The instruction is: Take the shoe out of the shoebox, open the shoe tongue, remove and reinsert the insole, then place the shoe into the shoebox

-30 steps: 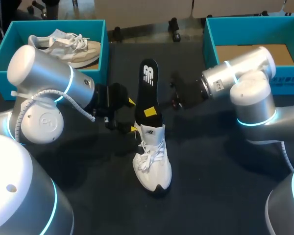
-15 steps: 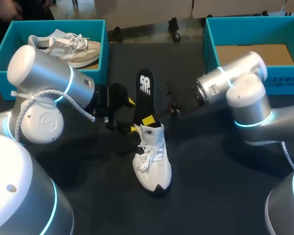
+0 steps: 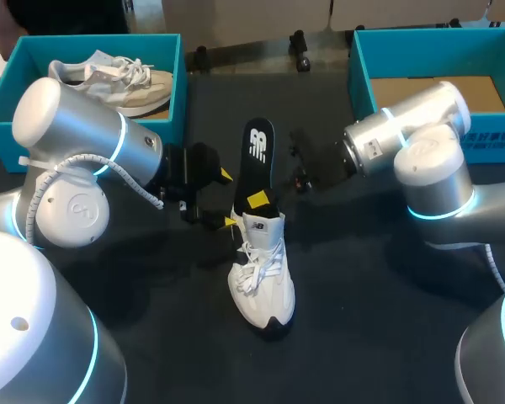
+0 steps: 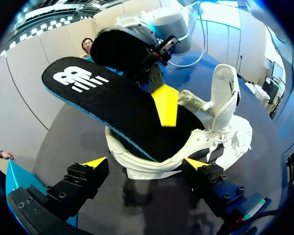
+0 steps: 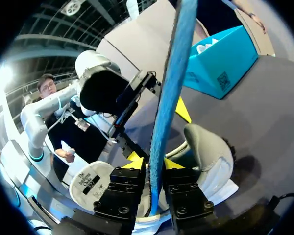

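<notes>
You are pinching the insole (image 3: pixel 257 156) on edge in the right gripper (image 5: pixel 154 162), its fingers closed narrowly on it just above the collar. This is letting one end feed down into the white shoe (image 3: pixel 262 273) while the other is angling up and away. The left gripper (image 4: pixel 144 163) is standing wide open beside the heel (contact is unclear), probably to stop the shoe sliding on the counter (image 3: pixel 379 303). The shoe is sitting upright between the left shoebox (image 3: pixel 178 76) and the right shoebox (image 3: pixel 359 67), outside both.
</notes>
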### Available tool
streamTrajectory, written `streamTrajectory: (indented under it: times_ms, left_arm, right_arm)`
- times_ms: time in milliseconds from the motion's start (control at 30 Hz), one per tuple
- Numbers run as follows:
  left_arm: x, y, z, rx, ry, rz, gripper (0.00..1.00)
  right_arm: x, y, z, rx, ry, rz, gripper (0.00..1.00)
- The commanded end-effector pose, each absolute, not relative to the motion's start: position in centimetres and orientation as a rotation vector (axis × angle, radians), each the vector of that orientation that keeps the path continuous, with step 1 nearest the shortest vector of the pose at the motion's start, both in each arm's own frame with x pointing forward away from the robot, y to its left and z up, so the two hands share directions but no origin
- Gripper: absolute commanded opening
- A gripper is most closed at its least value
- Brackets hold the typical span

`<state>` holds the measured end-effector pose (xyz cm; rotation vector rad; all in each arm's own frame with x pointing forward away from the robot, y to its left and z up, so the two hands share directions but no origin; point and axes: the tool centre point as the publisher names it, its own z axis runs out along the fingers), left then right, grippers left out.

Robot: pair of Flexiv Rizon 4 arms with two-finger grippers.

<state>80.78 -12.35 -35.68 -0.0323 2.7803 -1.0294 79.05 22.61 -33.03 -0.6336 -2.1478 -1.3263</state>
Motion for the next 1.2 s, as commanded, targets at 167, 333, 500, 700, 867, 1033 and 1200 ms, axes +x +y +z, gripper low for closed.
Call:
streamTrajectory:
  times_ms: [167,333,500,700,867,1033,1200]
  left_arm:
    - [80.8,-12.5,-35.8,-0.033,2.779,-1.027,1.00]
    - [80.8,-12.5,-35.8,-0.033,2.779,-1.027,1.00]
    - [80.8,-12.5,-35.8,-0.033,2.779,-1.027,1.00]
    - [80.8,-12.5,-35.8,-0.033,2.779,-1.027,1.00]
    - [80.8,-12.5,-35.8,-0.033,2.779,-1.027,1.00]
    - [80.8,-12.5,-35.8,-0.033,2.779,-1.027,1.00]
    - [80.8,-12.5,-35.8,-0.033,2.779,-1.027,1.00]
  right_arm:
    - [79.9,21.9,-32.4,-0.633,-2.164,-1.316,0.12]
    - [80.7,22.3,-32.9,-0.598,-2.137,-1.300,0.00]
    - [80.2,22.3,-34.1,-0.607,-2.118,-1.273,0.00]
    - [78.1,22.2,-35.6,-0.645,-2.085,-1.235,0.00]
    - [76.9,22.5,-35.2,-0.670,-2.060,-1.220,0.00]
    - [76.9,22.4,-34.7,-0.681,-2.076,-1.227,0.14]
    - [78.3,22.2,-33.5,-0.675,-2.122,-1.240,0.22]
